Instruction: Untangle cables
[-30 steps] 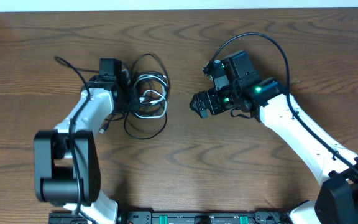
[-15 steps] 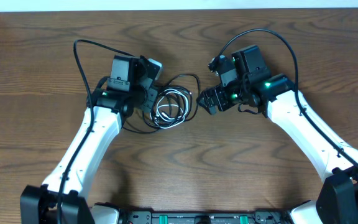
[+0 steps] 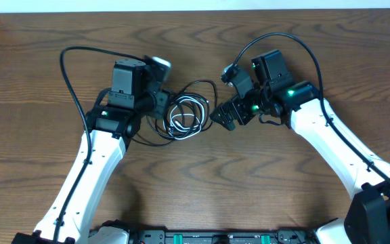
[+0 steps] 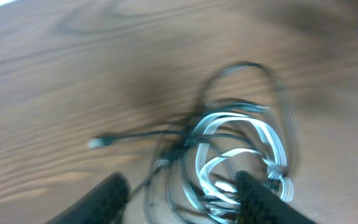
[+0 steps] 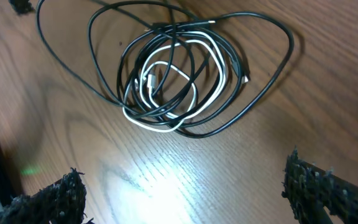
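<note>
The cables lie in one tangle on the wooden table: a short white cord coiled inside longer black loops. My left gripper hovers at the tangle's left edge. In the blurred left wrist view its jaws stand apart, with white strands and black strands lying loose between the fingertips. A small plug end trails left. My right gripper hovers just right of the tangle. It is open, with only bare wood between its fingers.
Thick black arm wires arc over each wrist. The table's far edge runs along the top. The arm bases sit on a rail at the front edge.
The left gripper, shut before, has opened and risen. Over the second the tangle was dragged right toward the middle. The right gripper stayed in place.
</note>
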